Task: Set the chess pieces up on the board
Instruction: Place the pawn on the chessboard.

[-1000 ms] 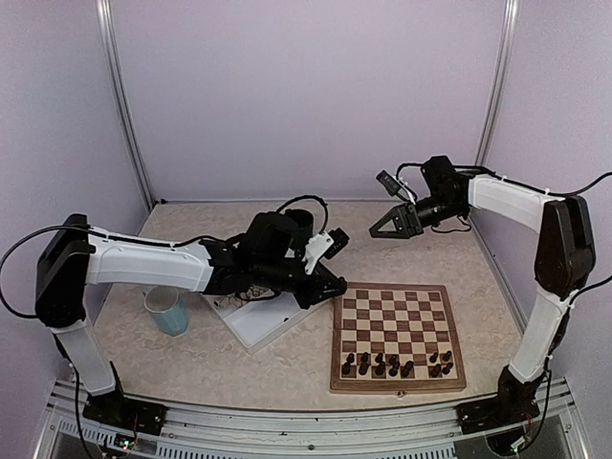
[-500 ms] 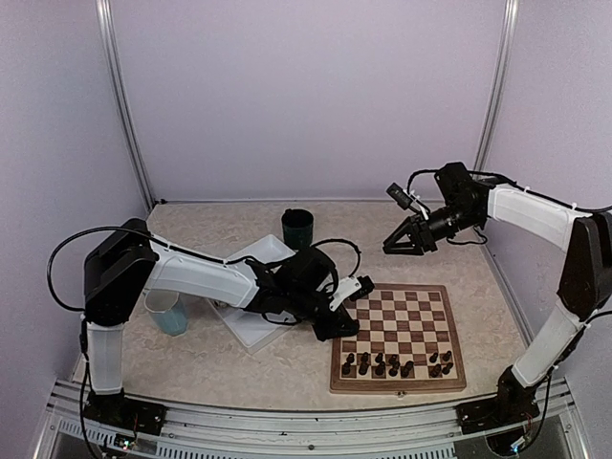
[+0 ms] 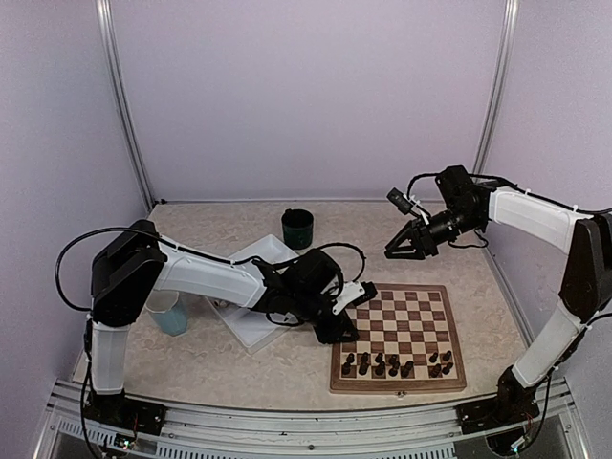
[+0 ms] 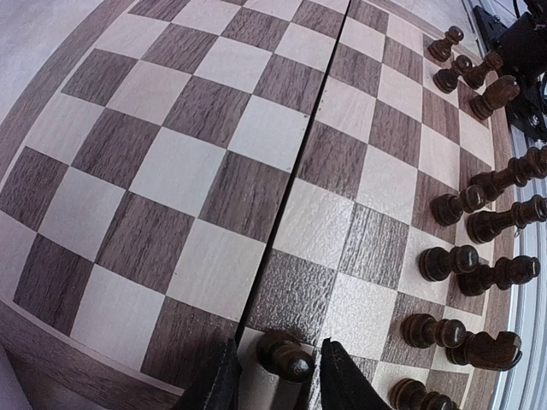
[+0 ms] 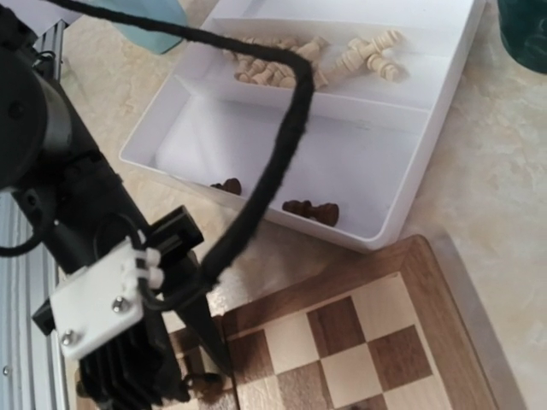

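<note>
The board [image 3: 449,330] lies at the front right of the table, with dark chess pieces [image 3: 392,364] in its two nearest rows. My left gripper [image 3: 342,330] is down at the board's left edge. In the left wrist view its fingers [image 4: 218,380] stand open on either side of a dark pawn [image 4: 291,366], with a gap on each side. That pawn [image 5: 203,382] rests upright on a light square of the board [image 4: 171,171]. My right gripper [image 3: 397,247] hovers behind the board, fingers spread in a V, nothing seen between them. Its own fingers stay outside the right wrist view.
A white two-compartment tray [image 5: 427,154] left of the board holds several pale pieces [image 5: 342,55] and a few dark ones [image 5: 312,210]. A dark green cup [image 3: 297,229] stands behind the tray, and a light blue cup [image 3: 170,314] sits by the left arm.
My left arm came down at the board's left edge with the dark pawn; its jaws have parted off it. The right gripper drifted slightly right.
</note>
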Controlling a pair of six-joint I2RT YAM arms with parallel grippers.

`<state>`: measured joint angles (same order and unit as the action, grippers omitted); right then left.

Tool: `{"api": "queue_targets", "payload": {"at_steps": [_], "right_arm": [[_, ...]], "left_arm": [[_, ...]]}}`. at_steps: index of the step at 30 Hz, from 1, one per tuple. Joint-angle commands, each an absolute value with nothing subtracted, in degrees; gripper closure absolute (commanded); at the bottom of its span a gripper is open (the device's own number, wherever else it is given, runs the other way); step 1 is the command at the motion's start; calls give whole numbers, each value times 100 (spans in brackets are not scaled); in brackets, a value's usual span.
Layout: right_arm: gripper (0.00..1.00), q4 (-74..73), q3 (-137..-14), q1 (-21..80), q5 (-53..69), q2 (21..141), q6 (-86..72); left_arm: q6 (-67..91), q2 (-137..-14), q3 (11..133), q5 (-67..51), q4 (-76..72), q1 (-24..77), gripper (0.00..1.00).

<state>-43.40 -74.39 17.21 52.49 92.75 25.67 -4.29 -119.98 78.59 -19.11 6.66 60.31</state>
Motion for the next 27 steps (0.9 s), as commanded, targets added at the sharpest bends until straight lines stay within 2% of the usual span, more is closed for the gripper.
{"api": "queue_targets", "payload": {"at_steps": [1, 13, 17, 23, 27], "right_arm": [[63, -4307, -7368, 1696, 5194, 9080, 2644], [64, -4171, -7120, 1849, 4826, 9152, 3033], [64, -4036, -7023, 2399, 4278, 9252, 3270], [63, -3957, -7033, 3384, 3298, 9572, 3677], [63, -3940, -7122, 3847, 2953, 9756, 3769]], "left_arm": [[-567, -12051, 7958, -1743, 960, 6050, 65], [-854, -10618, 7919, -1503, 1314, 5806, 56], [-785, -10003, 7836, -1348, 1374, 5322, 56], [-205, -9194, 7537, -284, 627, 4526, 53], [-214, -8832, 6983, 242, 102, 4400, 52]]}}
